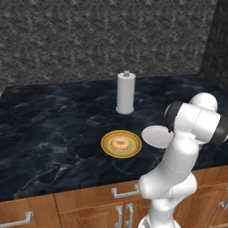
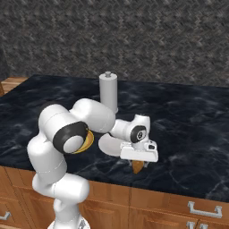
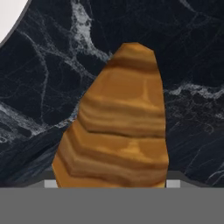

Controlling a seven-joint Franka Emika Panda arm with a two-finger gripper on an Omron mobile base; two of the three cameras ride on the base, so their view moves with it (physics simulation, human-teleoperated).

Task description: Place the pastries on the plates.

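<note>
Brown and ridged, the oblong pastry (image 3: 116, 127) sits closest to the lens in the hand view, tapering toward its far end, with dark marbled table (image 3: 192, 57) behind it. Its near end runs down between the fingers, whose tips show on either side of it, so the fingers appear to be pinching the pastry rather than standing spread. A pale curved edge of the white plate (image 3: 8, 17) cuts across the upper left corner of that view.

From the right base view, the gripper (image 2: 138, 163) hangs near the front edge of the table (image 2: 188, 134), pointing down, and the brown pastry (image 2: 137, 166) pokes out beneath the white hand, above the table top. Whether it touches the surface I cannot tell. The white plate (image 2: 107, 145) lies just behind and to the left of the hand, partly covered by the arm.

In the left base view, the plate with the yellow-orange rim (image 1: 121, 144) rests flat on the table (image 1: 53, 124), and the ring donut (image 1: 120, 143) with its orange-tan glaze lies in the middle of it. The white plate (image 1: 153, 136) is just beside it to the right, its far side hidden behind the arm's elbow. A tall white roll (image 1: 125, 93) stands upright on its holder further back, behind both plates. Wooden cabinet fronts (image 1: 89, 205) with metal handles run below the table edge.
</note>
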